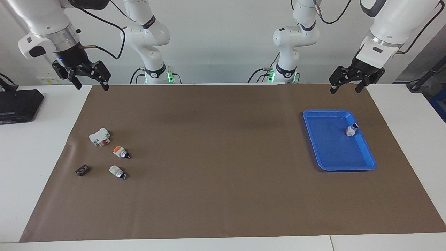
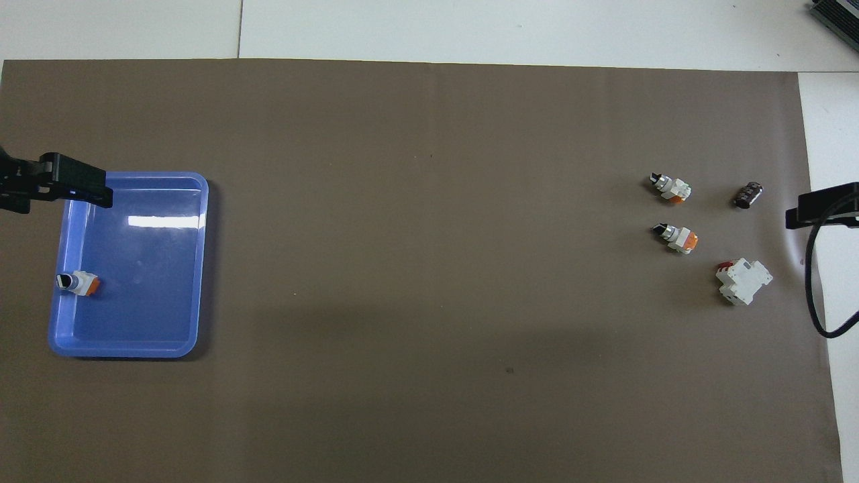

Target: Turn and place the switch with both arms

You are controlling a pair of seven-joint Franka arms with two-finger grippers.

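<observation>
The switch (image 1: 116, 172) (image 2: 670, 186) lies on its side on the brown mat toward the right arm's end. It is white with a greenish end, a black knob and an orange side. My right gripper (image 1: 91, 85) hangs open and empty high over the mat's edge at that end; only one finger (image 2: 822, 208) shows in the overhead view. My left gripper (image 1: 345, 91) (image 2: 60, 184) is open and empty, raised over the mat's edge by the blue tray (image 1: 325, 160) (image 2: 134, 349). Neither gripper touches the switch.
A white switch with an orange end (image 1: 351, 130) (image 2: 77, 282) lies in the tray. Near the switch are an orange-ended switch (image 1: 120, 151) (image 2: 676, 237), a larger white block with red (image 1: 99, 136) (image 2: 743, 280) and a small dark part (image 1: 82, 170) (image 2: 748, 194). A black box (image 1: 17, 104) sits off the mat.
</observation>
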